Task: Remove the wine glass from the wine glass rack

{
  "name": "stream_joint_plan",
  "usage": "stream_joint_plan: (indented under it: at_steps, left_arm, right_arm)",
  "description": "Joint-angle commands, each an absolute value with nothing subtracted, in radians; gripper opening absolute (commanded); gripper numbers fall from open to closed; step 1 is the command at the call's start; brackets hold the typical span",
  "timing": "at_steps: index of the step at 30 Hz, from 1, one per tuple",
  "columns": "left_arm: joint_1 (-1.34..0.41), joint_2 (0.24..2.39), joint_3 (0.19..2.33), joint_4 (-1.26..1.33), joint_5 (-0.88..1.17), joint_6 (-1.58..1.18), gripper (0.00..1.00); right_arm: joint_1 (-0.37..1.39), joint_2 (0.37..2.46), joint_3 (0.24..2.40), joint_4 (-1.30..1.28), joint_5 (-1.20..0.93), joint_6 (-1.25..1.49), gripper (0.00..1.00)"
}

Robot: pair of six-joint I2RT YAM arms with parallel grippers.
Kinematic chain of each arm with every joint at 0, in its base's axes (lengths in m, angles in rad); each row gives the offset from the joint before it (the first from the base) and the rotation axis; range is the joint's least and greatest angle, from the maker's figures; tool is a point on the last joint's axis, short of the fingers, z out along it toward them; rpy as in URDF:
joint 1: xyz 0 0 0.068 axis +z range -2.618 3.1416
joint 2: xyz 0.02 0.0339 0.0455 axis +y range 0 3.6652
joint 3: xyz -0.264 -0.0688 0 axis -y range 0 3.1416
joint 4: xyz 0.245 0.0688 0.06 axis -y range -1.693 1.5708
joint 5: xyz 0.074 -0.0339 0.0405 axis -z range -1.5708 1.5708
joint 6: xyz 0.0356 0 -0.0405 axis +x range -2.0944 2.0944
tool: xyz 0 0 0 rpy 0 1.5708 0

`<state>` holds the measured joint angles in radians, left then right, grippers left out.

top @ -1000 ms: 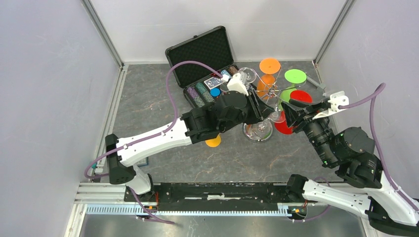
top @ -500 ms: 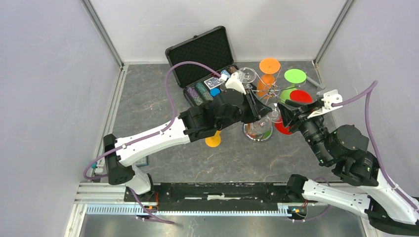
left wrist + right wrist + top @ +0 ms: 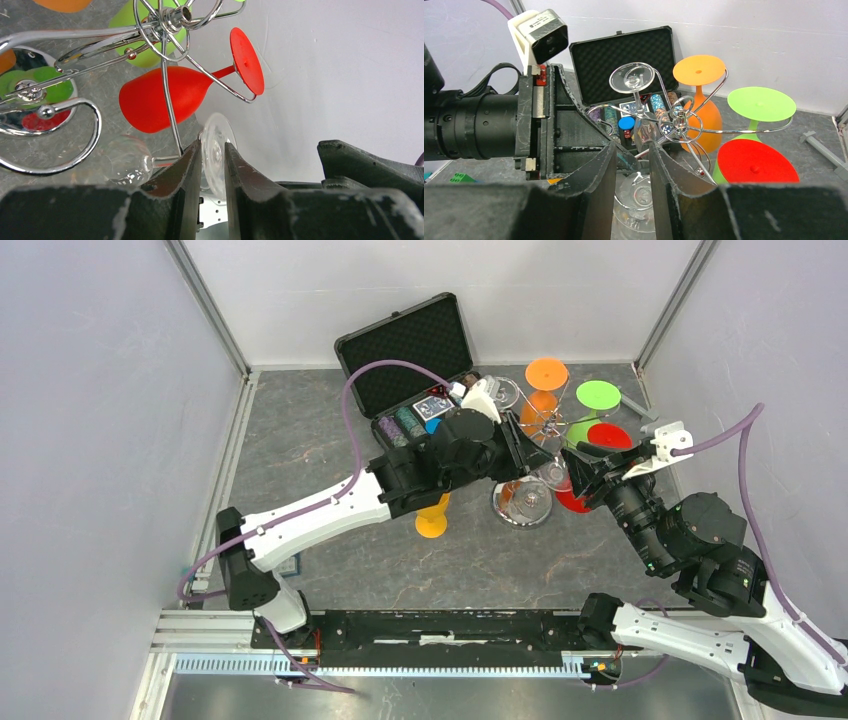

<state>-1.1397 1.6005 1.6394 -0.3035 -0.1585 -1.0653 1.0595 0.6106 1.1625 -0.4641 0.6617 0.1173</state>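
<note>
My left gripper (image 3: pixel 212 148) is closing around the wine glass's foot, ready to slide it off the wine glass rack (image 3: pixel 172 17). My right gripper (image 3: pixel 632 148) — I cannot tell its hold.

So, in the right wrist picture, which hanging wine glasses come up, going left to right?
Clear wine glass, foot up high → orange wine glass → green wine glass. Red wine glass overlaps the green.
</note>
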Motion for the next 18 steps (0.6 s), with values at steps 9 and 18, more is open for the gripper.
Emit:
stream_joint_plan:
  at_steps: [9,18]
  left_arm:
    - [-1.129,1.646,1.677,-0.374,-0.095,-1.023,0.06]
    - [-1.118,1.574,1.639,-0.291,-0.096,-1.076,0.02]
  right_arm:
    - [1.06,0.616,1.155,-0.431,0.662,0.121,0.35]
    - [1.06,0.617,1.159,-0.422,0.666,0.117,0.35]
